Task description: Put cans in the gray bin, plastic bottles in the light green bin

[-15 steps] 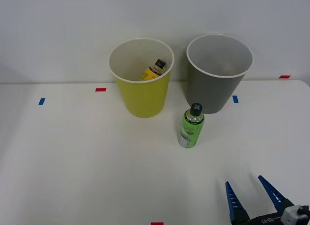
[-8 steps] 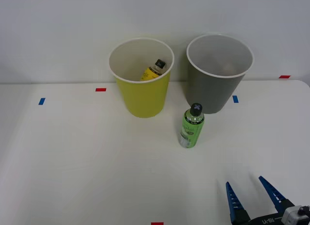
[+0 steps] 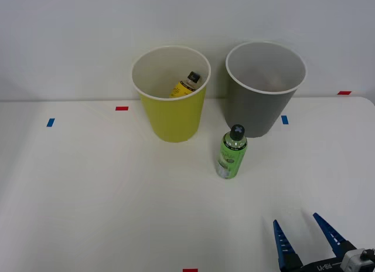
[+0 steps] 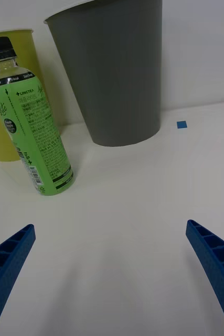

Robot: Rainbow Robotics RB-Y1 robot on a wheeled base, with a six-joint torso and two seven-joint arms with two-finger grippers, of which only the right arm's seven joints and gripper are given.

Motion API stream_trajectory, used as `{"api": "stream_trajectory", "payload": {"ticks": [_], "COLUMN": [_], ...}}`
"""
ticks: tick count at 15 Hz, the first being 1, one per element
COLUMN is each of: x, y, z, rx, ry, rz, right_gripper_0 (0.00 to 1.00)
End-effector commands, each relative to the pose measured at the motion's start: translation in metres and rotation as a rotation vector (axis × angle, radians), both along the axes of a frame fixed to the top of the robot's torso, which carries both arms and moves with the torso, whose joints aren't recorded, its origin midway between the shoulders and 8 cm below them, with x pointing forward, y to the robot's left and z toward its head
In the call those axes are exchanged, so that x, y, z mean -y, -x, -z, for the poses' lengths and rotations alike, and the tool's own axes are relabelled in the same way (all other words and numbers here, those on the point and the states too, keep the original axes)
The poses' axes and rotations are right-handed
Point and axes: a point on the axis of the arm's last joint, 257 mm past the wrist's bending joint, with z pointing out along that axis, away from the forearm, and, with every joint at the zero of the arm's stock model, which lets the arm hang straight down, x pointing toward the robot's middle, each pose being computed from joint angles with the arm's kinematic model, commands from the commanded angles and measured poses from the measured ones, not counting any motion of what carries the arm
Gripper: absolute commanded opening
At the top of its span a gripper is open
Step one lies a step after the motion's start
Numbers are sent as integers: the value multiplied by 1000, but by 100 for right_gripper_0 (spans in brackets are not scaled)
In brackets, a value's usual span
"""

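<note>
The right claw point(image 3: 307, 240) is showing two blue, ribbed, tapering fingers point(image 4: 216, 268), set in a black base with white lettering and a pale grey block.

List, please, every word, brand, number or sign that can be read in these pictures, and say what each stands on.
"LINGTEA": dark letters on the green label of the green bottle, standing on the table.
Fine print and barcode on the same label: too small to read.
Yellow bottle inside the light green bin: label unreadable.
White lettering on the right gripper body: "RB-Y1".

We see a glossy clear-plastic green bottle point(image 4: 30, 118), matt smooth plastic gray bin point(image 4: 114, 73), matt white desk point(image 3: 105, 201), and ribbed blue end effector point(image 3: 307, 244) fingers.
</note>
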Motion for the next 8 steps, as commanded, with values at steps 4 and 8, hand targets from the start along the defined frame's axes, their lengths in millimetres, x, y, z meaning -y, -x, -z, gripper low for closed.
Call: {"api": "stream_trajectory", "payload": {"ticks": [4, 8], "x": [0, 0], "y": [0, 0], "z": [0, 0], "rx": [0, 0], "ry": [0, 0], "rz": [0, 0], "right_gripper_0": [100, 100]}}
